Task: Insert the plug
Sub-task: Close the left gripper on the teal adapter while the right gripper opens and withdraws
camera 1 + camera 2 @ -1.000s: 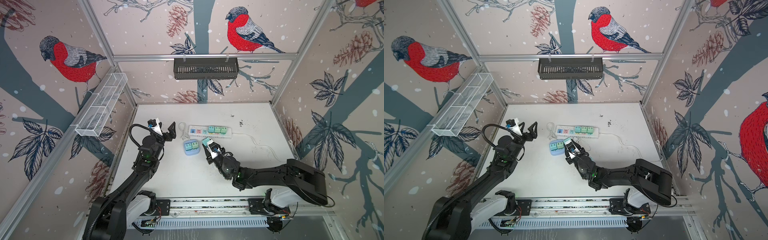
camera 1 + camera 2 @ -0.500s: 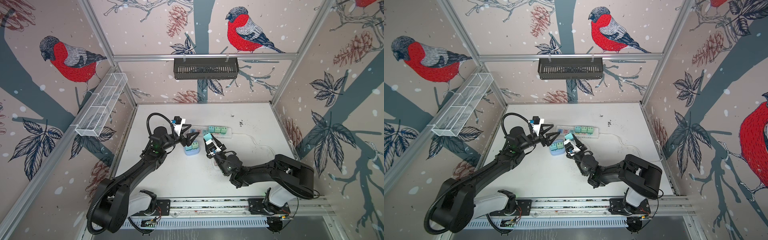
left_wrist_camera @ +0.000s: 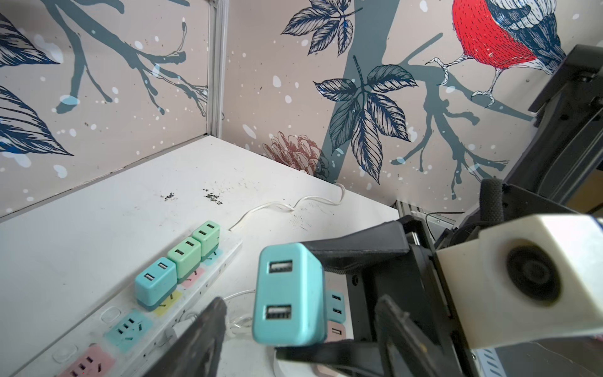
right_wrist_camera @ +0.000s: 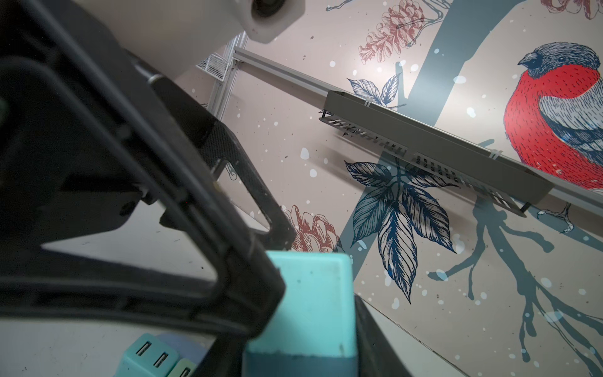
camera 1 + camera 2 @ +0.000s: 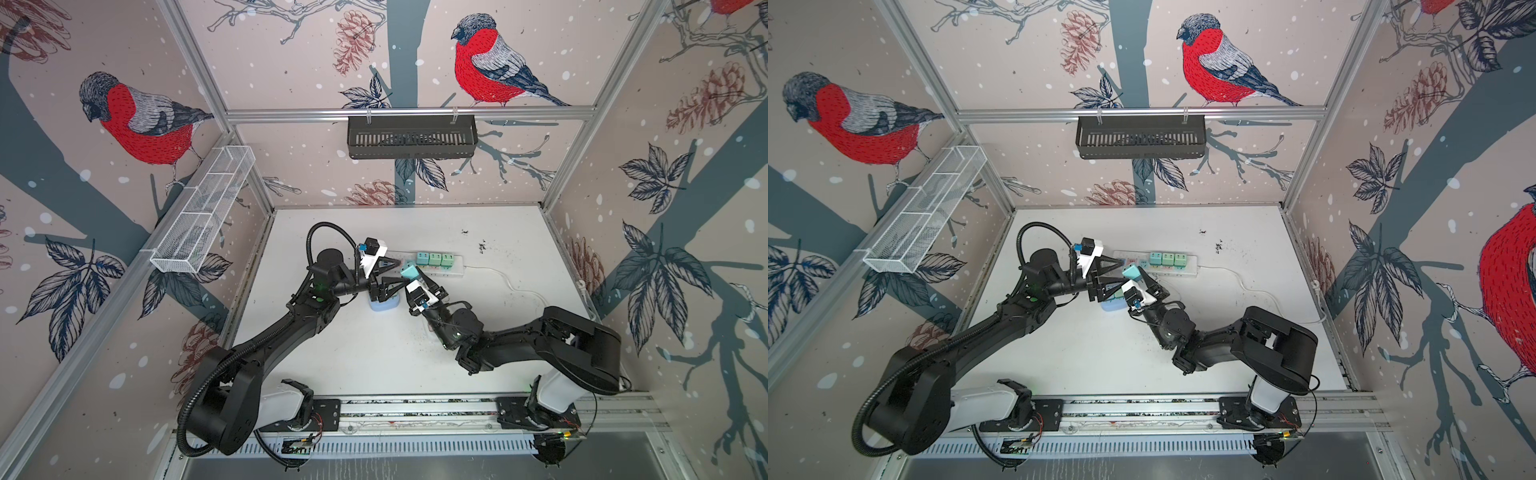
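Where the white table [image 5: 498, 232] fills the floor of the cell, a white power strip [image 5: 455, 271] is laid along its far side. Three small chargers [image 5: 435, 259] are seated in a row at the strip's corded end, and coloured sockets [image 3: 129, 328] are left bare at the other. A pale blue base [image 5: 380, 306] is set on the table under the two grippers. The left gripper [image 5: 394, 274] is extended from the left with its jaws spread, one to each side of the teal plug [image 5: 409, 271]. In the left wrist view, gaps are seen between those jaws and the plug [image 3: 288, 293]. The right gripper [image 5: 413, 277] is pinched on the plug, which is held raised off the table close to the strip's bare sockets.
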`<state>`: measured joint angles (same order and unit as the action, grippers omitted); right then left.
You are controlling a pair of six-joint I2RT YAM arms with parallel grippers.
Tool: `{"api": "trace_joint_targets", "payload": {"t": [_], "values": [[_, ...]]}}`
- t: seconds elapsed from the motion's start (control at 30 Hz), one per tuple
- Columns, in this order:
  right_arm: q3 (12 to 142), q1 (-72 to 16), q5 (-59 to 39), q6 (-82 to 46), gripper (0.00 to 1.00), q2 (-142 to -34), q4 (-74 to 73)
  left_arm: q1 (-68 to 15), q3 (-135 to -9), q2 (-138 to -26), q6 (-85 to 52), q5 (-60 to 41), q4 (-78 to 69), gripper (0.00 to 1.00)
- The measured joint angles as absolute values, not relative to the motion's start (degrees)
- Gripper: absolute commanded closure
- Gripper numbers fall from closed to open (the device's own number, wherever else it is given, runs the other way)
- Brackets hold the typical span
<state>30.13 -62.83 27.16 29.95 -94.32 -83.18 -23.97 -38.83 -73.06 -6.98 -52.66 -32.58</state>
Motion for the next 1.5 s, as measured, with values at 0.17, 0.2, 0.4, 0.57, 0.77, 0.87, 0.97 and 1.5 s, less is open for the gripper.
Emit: {"api": "trace_joint_targets", "payload": {"t": [0.17,0.2,0.4,0.57,0.77,0.87,0.97,1.5], "values": [[31.2,-62.8,26.2,30.3,0.97,-95.3,-83.2,-24.6,-40.7,-75.3,-5.7,-54.1,-30.5,0.39],[31.2,-62.9,26.0,30.3,0.97,-95.4,-83.2,-24.6,-41.1,-75.7,-5.5,-54.3,-30.1,0.4],[31.5,-62.9,25.8,31.5,0.97,-95.7,-83.2,-25.3,-42.5,-76.8,-3.9,-53.3,-28.0,0.65],[31.7,-62.8,26.9,31.7,0.96,-96.0,-83.4,-26.0,-43.6,-77.0,-2.9,-51.7,-26.3,0.93],[31.5,-63.0,27.2,31.6,0.51,-95.9,-83.2,-26.1,-43.6,-77.1,-1.1,-51.5,-26.0,1.0],[30.7,-63.4,27.3,31.5,0.31,-94.7,-82.3,-26.4,-43.6,-77.1,0.6,-51.7,-25.2,1.0],[29.3,-63.8,27.1,31.5,0.24,-92.7,-81.4,-26.5,-43.6,-77.1,2.4,-51.4,-24.8,1.0],[15.6,-58.0,30.4,23.7,0.16,-68.4,-76.2,-24.0,-45.5,-83.5,14.1,-41.4,-20.8,1.0]]}}
